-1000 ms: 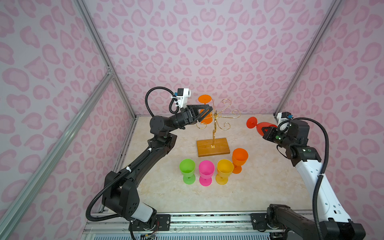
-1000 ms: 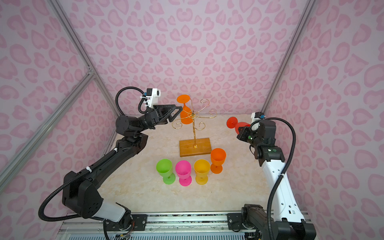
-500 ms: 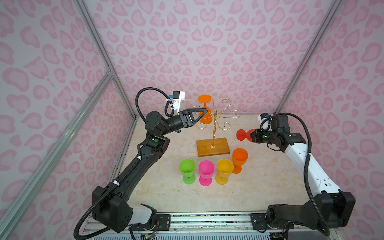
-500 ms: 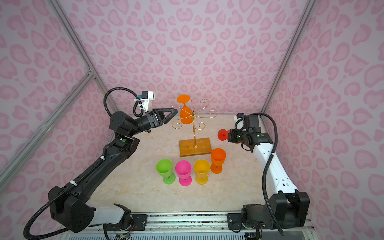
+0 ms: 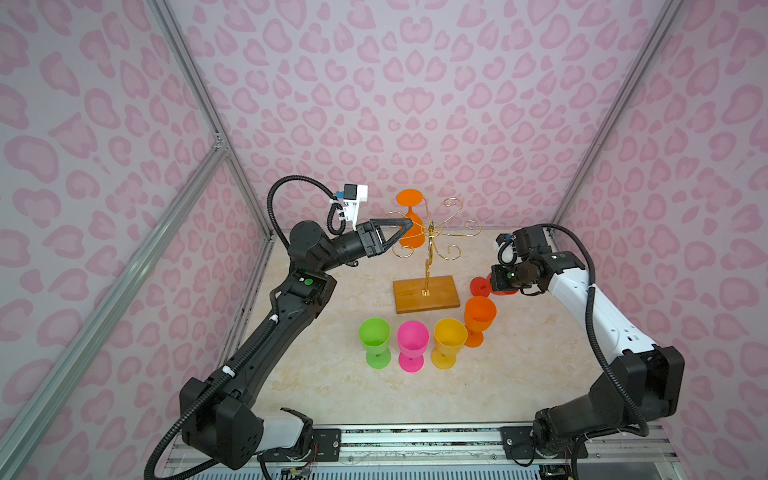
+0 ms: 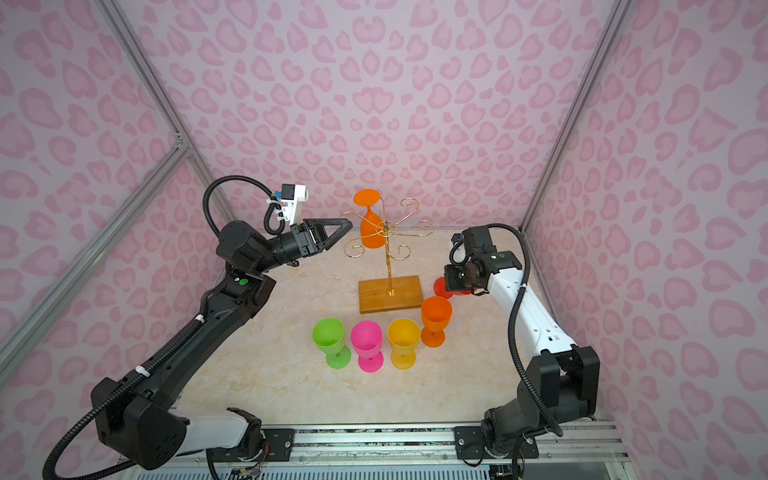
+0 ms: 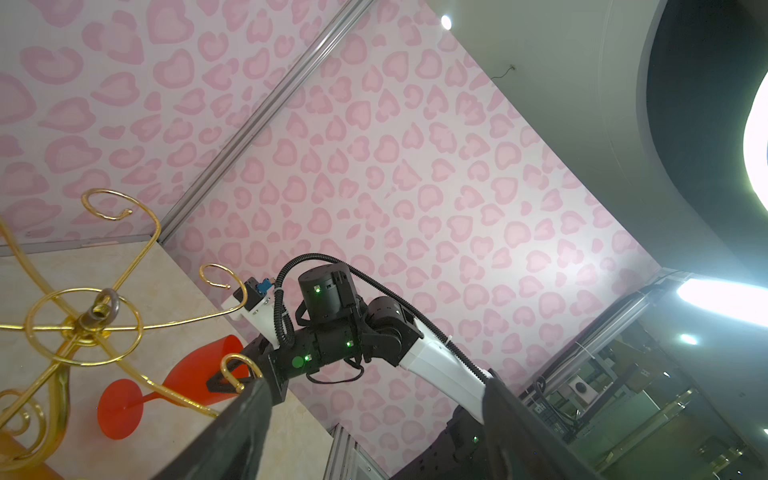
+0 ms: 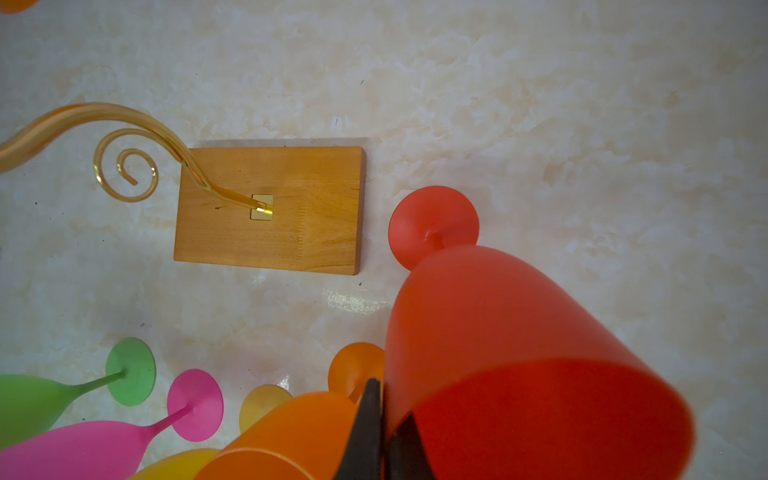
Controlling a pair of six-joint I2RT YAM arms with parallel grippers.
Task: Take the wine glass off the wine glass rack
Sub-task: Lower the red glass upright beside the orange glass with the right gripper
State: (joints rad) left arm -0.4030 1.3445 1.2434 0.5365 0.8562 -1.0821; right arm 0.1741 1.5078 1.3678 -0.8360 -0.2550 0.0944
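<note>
An orange wine glass (image 5: 412, 235) (image 6: 371, 232) hangs upside down on the gold wire wine glass rack (image 5: 428, 266) (image 6: 390, 266), which stands on a wooden base (image 8: 270, 210). My left gripper (image 5: 405, 227) (image 6: 347, 226) is open just left of that glass, level with its bowl. In the left wrist view nothing lies between its fingers (image 7: 245, 419), and one rack curl (image 7: 230, 370) is beside a fingertip. My right gripper (image 8: 382, 415) (image 5: 498, 286) is shut on the rim of a red wine glass (image 8: 519, 353) (image 7: 195, 374) (image 6: 442, 286), held low and tilted beside the base.
Green (image 5: 375, 336), pink (image 5: 412, 340), yellow (image 5: 449, 338) and orange (image 5: 480, 313) glasses stand upright in a row in front of the rack base. The orange one is close beside the red glass. Pink patterned walls enclose the table on three sides.
My right arm has swung down and left, bringing the red glass from high at the right to beside the rack base. The left gripper's jaws have widened while it stays by the hanging glass.
</note>
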